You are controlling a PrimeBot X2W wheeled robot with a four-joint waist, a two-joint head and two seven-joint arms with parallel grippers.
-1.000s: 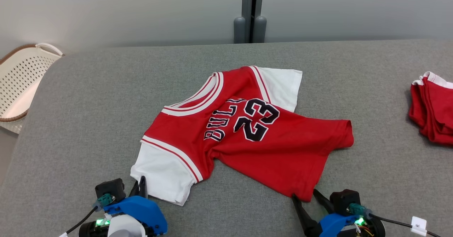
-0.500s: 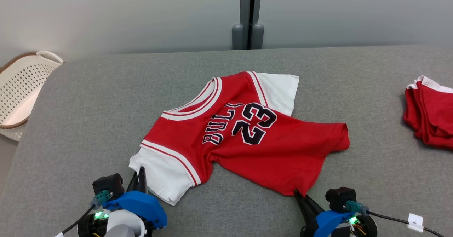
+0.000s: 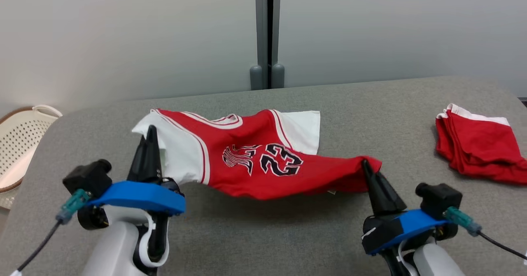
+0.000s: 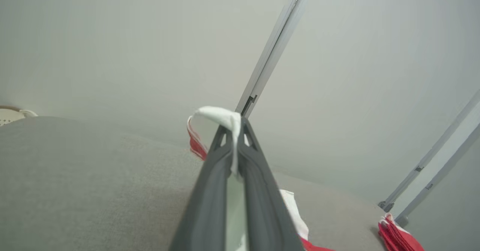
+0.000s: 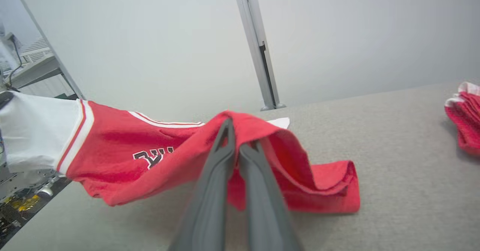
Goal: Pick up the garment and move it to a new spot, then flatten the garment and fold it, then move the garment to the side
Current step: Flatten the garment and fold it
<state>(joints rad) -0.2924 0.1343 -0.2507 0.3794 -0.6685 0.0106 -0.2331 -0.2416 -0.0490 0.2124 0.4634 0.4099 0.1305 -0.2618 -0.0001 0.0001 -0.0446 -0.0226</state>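
Observation:
The garment [image 3: 255, 160] is a red jersey with white sleeves and a black "23", hanging stretched between my two grippers above the grey table [image 3: 288, 230]. My left gripper [image 3: 150, 129] is shut on the white sleeve at the left; in the left wrist view white cloth [image 4: 221, 116] sticks out between its fingertips. My right gripper [image 3: 364, 163] is shut on the red hem corner at the right; in the right wrist view the red cloth [image 5: 262, 131] drapes over its fingers. The far white sleeve [image 3: 302, 127] still rests on the table.
A folded pile of red and white clothes [image 3: 473, 148] lies at the table's right. A white perforated basket [image 3: 18, 144] stands off the table's left edge. A wall with a grey post [image 3: 267, 33] rises behind the table.
Both grippers have risen and lifted the jersey off the table; it now hangs between them. The right gripper closed on the hem. The head camera has tilted up.

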